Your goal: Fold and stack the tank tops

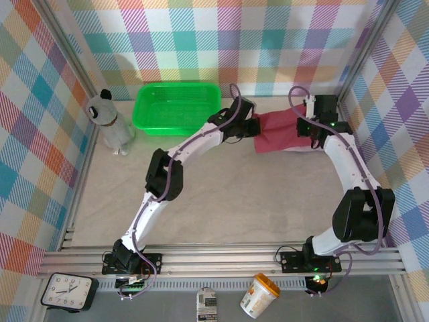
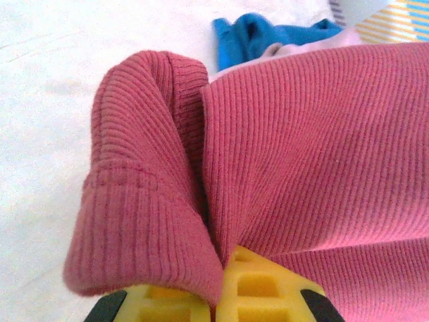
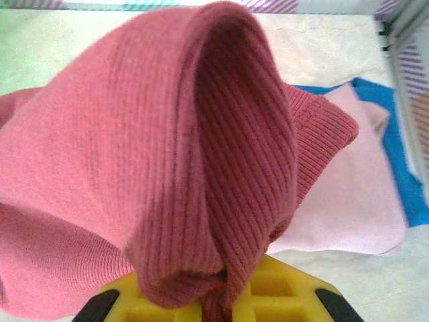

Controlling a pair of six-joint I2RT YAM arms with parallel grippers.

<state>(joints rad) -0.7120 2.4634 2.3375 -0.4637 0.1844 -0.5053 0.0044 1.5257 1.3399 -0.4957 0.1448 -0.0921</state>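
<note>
The dark red tank top (image 1: 281, 132) is hanging stretched between the two claws at the far right of the table (image 1: 234, 201), close to the back wall. In the left wrist view its ribbed cloth (image 2: 308, 147) is bunching into a thick fold with the hem rolling over, and that fold is running down between the yellow pads (image 2: 268, 285) of the left claw (image 2: 218, 298), which is clamping tight on it. In the right wrist view the same top (image 3: 167, 154) is arching up in a tall loop, and its gathered edge is sitting pinched in the right claw (image 3: 224, 298), whose yellow pads (image 3: 281, 282) are pressing together on the cloth.

Under the lifted top, the mauve-pink tank top (image 3: 348, 201) is lying flat on the royal blue tank top (image 3: 405, 174), whose edges are showing past it along the far and right sides. From the left wrist the blue one (image 2: 268, 33) is peeking out beyond the red cloth, with a strip of the pink one (image 2: 268, 57) just below it.

From above, the left claw (image 1: 249, 126) is gripping the top's left edge and the right claw (image 1: 305, 127) its right edge. The green basket (image 1: 177, 85) is sitting just to the left of the left claw.
</note>
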